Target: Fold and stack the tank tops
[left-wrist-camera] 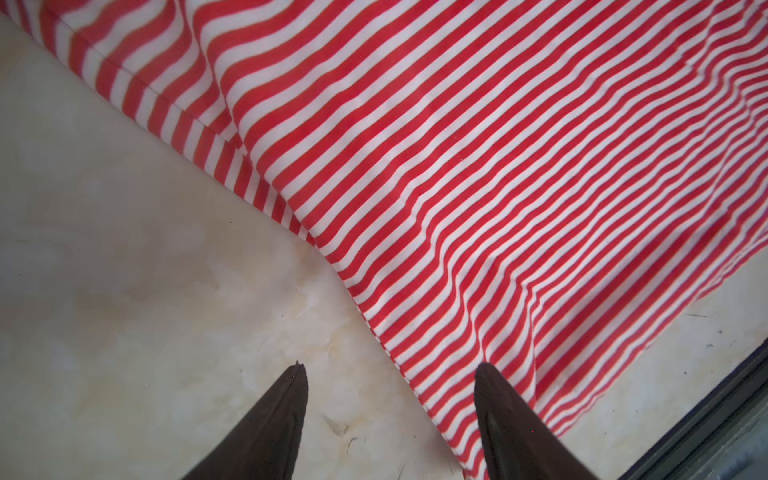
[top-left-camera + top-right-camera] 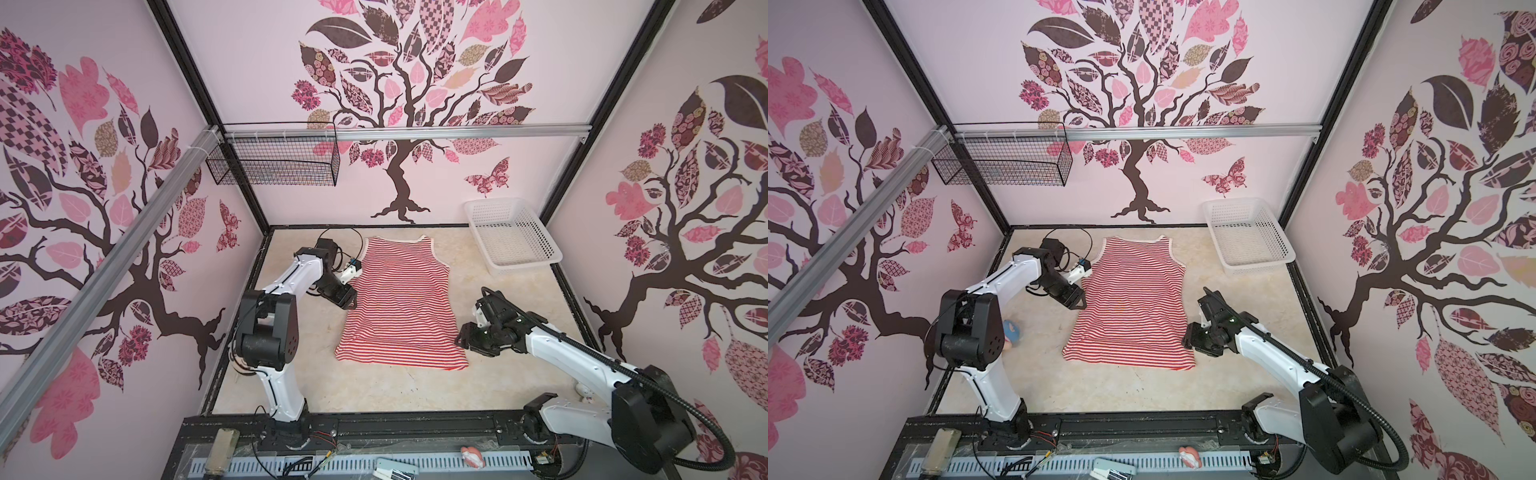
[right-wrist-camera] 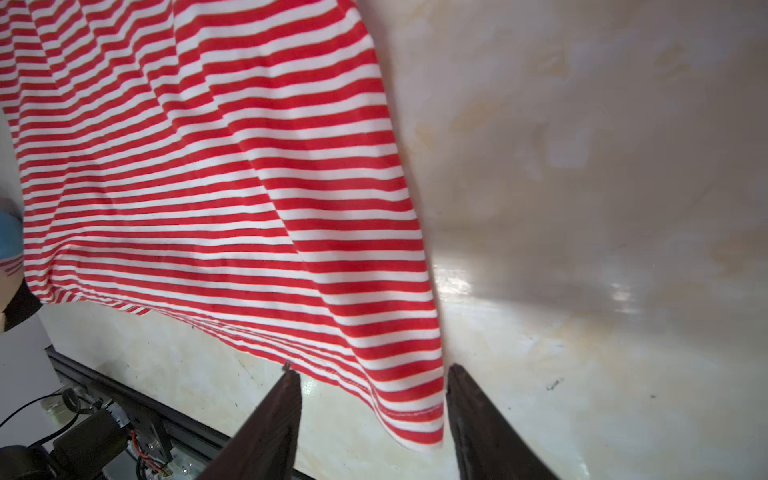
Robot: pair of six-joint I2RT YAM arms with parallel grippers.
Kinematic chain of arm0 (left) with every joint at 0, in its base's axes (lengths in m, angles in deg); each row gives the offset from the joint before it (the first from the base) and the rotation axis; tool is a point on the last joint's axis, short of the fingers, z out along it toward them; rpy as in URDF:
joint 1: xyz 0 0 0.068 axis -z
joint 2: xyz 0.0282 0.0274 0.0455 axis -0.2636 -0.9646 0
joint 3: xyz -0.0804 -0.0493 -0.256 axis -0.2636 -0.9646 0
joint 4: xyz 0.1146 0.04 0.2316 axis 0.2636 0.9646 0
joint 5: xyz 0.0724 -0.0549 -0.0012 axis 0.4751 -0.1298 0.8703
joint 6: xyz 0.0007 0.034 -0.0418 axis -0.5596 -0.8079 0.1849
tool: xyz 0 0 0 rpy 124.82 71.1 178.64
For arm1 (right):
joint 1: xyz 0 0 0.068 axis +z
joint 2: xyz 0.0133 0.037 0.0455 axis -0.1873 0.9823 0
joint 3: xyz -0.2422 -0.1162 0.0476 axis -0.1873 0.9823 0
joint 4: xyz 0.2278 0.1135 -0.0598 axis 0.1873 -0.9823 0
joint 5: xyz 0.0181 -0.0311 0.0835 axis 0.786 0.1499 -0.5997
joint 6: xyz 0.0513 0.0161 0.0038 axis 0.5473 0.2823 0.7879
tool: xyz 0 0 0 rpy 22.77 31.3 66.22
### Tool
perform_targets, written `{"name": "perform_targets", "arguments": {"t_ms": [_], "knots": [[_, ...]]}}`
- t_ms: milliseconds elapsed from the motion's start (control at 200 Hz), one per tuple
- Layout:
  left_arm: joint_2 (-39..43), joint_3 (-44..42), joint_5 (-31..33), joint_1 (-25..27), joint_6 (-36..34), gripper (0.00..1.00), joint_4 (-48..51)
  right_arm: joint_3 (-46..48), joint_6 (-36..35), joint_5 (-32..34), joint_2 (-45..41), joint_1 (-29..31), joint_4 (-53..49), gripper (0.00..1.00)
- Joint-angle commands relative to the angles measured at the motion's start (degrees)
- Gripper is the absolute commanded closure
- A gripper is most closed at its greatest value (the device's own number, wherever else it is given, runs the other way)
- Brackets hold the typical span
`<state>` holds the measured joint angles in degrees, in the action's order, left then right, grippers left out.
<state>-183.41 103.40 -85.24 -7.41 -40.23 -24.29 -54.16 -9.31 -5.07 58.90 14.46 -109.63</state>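
Pink walls printed with patchwork trees enclose a mottled cream tabletop [image 2: 519,299]. The left gripper [image 1: 390,368] stands spread and empty at the side edge of the tank top [image 2: 401,303]; the right gripper [image 3: 372,372] gapes at its hem corner. The soft red-and-white striped garment lies flat mid-table, with a white perforated plastic basket [image 2: 512,235] beyond.

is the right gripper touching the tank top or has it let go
Cannot tell. In the right wrist view the right gripper stands open with the tank top hem corner lying between its fingertips; no view shows contact or a gap plainly.
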Motion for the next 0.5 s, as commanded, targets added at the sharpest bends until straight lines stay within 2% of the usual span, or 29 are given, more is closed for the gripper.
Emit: {"name": "perform_targets", "arguments": {"t_ms": [0, 75, 305, 495], "knots": [[0.17, -0.96, -4.55, -1.20, -0.86, 0.32, 5.70, 1.11, 0.52, 1.72, -0.37, 0.06, -0.42, 0.41], [2.89, -4.27, -7.31, -2.52, -3.74, 0.30, 7.87, 2.86, 0.53, 0.80, -1.68, 0.10, -0.34, 0.41], [9.03, -12.35, -8.59, -5.07, -13.32, 0.23, 14.72, 7.35, 0.77, -1.65, -3.35, 0.08, -0.44, 0.40], [9.71, -15.39, -10.92, -4.48, -15.24, 0.21, 13.20, 10.01, 1.74, -3.68, -4.05, 0.06, 3.21, 0.41]]}}
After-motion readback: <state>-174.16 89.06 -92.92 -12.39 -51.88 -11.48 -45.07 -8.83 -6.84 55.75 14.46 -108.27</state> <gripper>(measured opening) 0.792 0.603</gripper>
